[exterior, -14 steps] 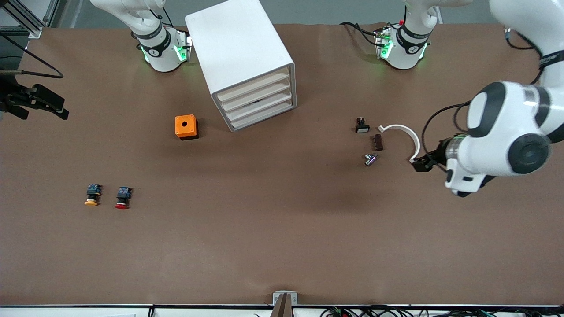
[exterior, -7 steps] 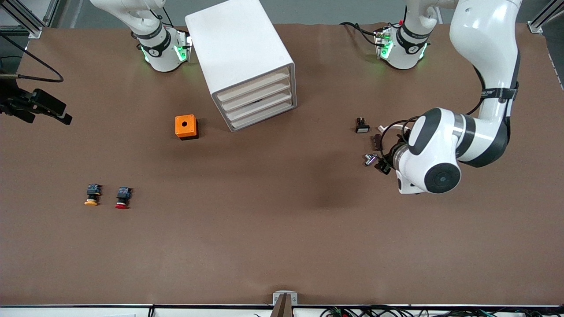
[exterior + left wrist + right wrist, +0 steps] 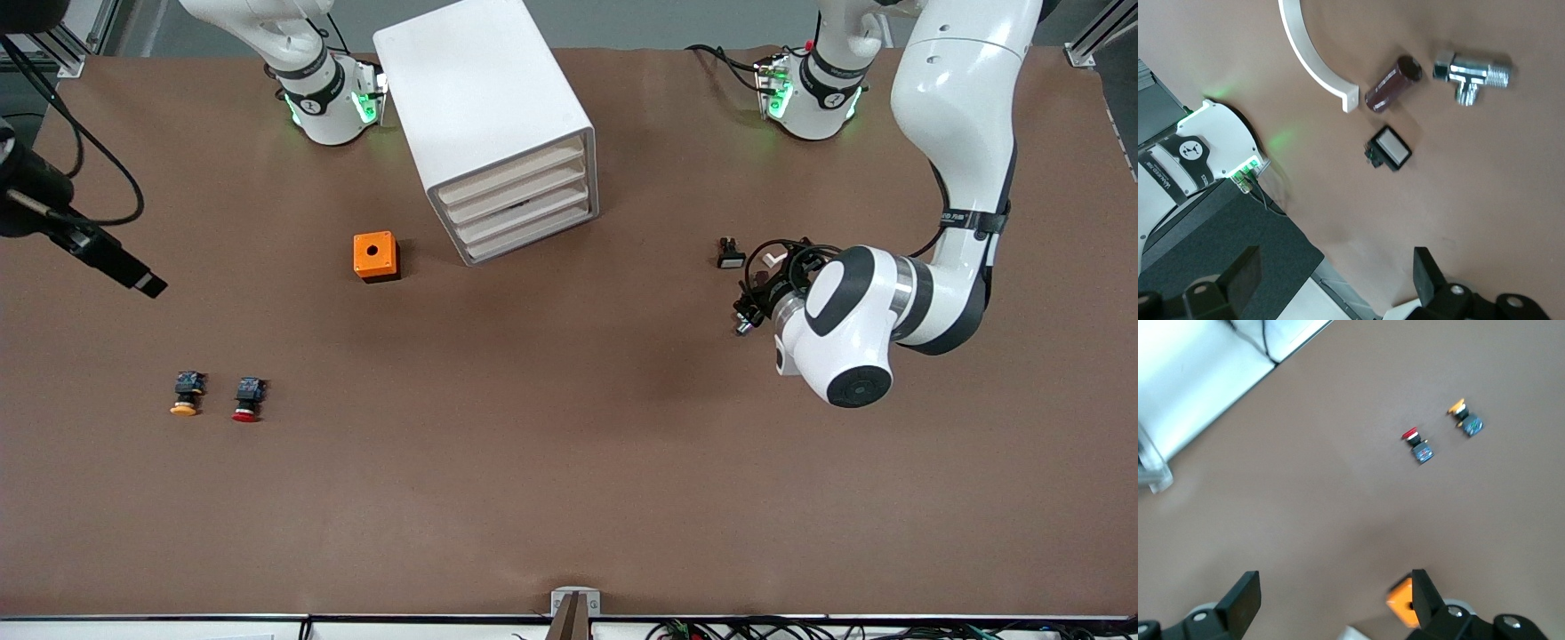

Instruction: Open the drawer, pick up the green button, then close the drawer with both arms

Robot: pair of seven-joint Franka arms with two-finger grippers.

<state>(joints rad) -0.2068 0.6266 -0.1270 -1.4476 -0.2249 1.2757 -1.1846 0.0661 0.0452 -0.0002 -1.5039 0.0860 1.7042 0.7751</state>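
The white drawer cabinet (image 3: 484, 107) stands near the right arm's base, and all its drawers (image 3: 520, 200) are shut. No green-capped button shows in any view. My left gripper (image 3: 751, 307) hangs open and empty over the small parts toward the left arm's end of the table; in the left wrist view (image 3: 1335, 280) its jaws stand wide apart. My right gripper (image 3: 142, 280) is over the right arm's end of the table, open and empty, also in the right wrist view (image 3: 1335, 600).
A yellow-capped button (image 3: 185, 393) and a red-capped button (image 3: 248, 399) lie nearer the front camera than an orange box (image 3: 375, 256). Under the left gripper lie a white curved piece (image 3: 1308, 53), a brown cylinder (image 3: 1393, 83), a chrome fitting (image 3: 1470, 73) and a small black switch (image 3: 1388, 150).
The left arm has swung in from the table's end and now covers the small parts. The right gripper has moved in over the table toward the yellow and red buttons.
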